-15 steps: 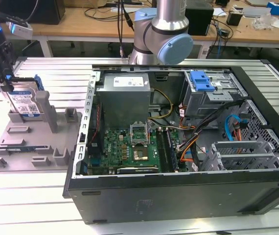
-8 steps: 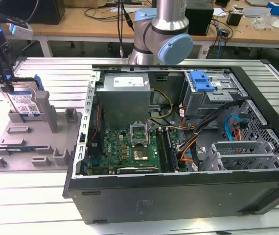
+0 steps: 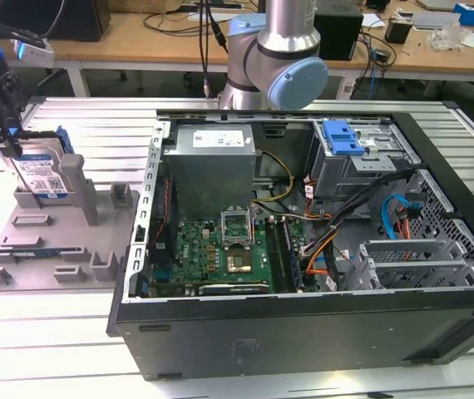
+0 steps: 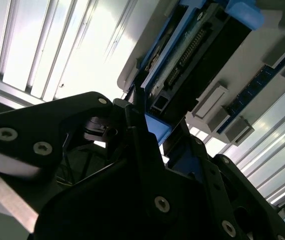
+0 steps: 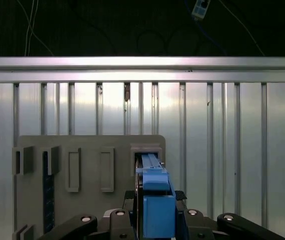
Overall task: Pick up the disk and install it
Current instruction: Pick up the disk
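The disk [image 3: 41,173] stands on edge in a slot of the grey fixture plate [image 3: 46,249] at the exterior view's left, its blue-and-white label facing the camera and its blue rail frame along the sides. My gripper [image 3: 6,140] comes down on its top edge at the far-left corner. In the first wrist view the disk's blue rail [image 5: 155,200] sits tight between the two black fingers of the gripper [image 5: 157,220], above the plate [image 5: 87,145]. In the second wrist view a finger [image 4: 138,112] presses against the blue frame of the disk [image 4: 192,55].
An open computer case [image 3: 303,249] lies to the right of the plate, with a motherboard, cables and a drive bay topped by a blue latch [image 3: 341,137]. The arm's base [image 3: 274,58] stands behind the case. Upright posts [image 3: 83,187] rise from the plate beside the disk.
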`<state>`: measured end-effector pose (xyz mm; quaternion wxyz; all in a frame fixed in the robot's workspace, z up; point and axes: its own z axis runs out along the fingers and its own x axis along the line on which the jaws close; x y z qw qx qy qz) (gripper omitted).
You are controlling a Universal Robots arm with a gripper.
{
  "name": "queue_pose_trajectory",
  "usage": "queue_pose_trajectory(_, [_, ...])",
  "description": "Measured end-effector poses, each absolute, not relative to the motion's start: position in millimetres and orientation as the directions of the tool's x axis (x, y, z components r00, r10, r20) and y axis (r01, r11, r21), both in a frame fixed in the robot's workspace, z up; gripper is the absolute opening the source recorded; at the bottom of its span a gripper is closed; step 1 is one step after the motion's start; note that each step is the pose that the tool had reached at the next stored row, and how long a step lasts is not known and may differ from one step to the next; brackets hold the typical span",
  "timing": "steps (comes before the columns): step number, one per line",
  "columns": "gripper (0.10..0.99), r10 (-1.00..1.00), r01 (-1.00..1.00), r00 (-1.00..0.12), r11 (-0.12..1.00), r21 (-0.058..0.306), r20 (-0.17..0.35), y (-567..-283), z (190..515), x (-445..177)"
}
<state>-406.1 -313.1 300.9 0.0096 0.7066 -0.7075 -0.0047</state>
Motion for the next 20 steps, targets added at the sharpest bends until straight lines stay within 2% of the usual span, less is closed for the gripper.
queue_pose_trajectory(20, [0.396,-1.000,-1.000,-0.001,0.001,0.015,0.007,-313.0,299.6,-406.0])
